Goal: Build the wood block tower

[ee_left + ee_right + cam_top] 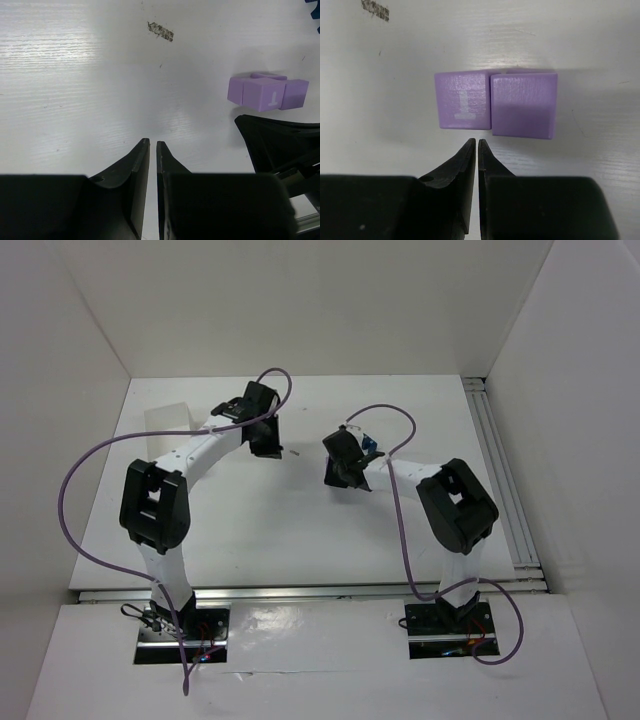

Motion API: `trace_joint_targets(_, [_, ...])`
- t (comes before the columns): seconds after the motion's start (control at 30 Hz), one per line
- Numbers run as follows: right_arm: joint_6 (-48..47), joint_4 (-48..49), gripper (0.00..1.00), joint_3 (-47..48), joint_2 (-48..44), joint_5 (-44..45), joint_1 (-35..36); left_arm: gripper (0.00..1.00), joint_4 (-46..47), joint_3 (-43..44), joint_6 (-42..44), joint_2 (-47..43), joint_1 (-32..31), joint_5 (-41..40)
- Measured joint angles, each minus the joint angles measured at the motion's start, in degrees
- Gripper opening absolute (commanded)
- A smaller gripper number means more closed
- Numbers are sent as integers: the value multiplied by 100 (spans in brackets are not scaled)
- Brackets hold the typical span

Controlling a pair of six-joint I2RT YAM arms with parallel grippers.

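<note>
Two light purple blocks lie side by side on the white table in the right wrist view, the left one (464,106) marked with a white letter, the right one (524,105) plain. A sliver of a third purple block shows behind them. My right gripper (473,141) is shut and empty, its tips just in front of the seam between them. The same purple cluster (265,92) shows in the left wrist view, to the right of my left gripper (153,142), which is shut and empty. A dark blue block (372,449) peeks out beside the right gripper (345,468) in the top view.
A translucent white box (170,420) stands at the table's back left. A dark scuff mark (160,31) lies on the table between the grippers. The right gripper's black body (280,142) is close to the left gripper (266,436). White walls surround the table.
</note>
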Motion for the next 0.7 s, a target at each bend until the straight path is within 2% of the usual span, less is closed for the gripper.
trace_joint_targets(0.7, [15, -9, 14, 157, 208, 251, -4, 24, 0, -7, 2, 0, 46, -7])
